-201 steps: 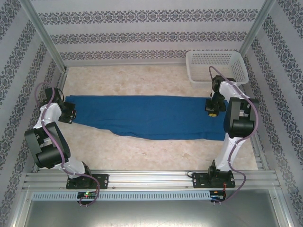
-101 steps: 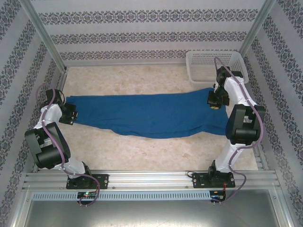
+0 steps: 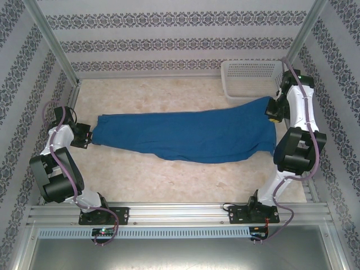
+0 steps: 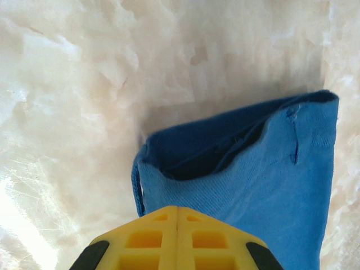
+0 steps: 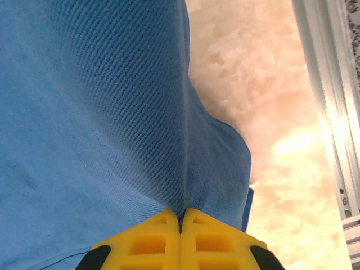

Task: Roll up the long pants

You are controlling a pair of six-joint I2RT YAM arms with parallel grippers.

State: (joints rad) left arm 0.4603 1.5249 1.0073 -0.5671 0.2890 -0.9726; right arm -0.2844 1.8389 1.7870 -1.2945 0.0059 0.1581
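Stretching across the middle of the marbled worktop [image 3: 169,95], the long pants [image 3: 185,135] are laid out as one royal-blue band from left to right, gripped only at the right end. The left end effector [image 3: 89,135] is seen low at the left end of the cloth, its yellow fingers pressed together and empty above the fabric edge, where an opening in the cloth gapes just ahead of the tips in the left wrist view. The left arm is folded sharply, its elbow drawn back toward the base and its forearm reaching out to the left side of the worktop. The right end effector [image 3: 272,111] is clamped on the wide right end of the pants (the cloth is gathered into a crease between the closed fingers in the right wrist view), and that corner appears lifted off the worktop, near the white mesh basket [image 3: 247,93]. The right arm is extended tall and far forward, its wrist close to the right-hand frame rail [image 5: 326,84].
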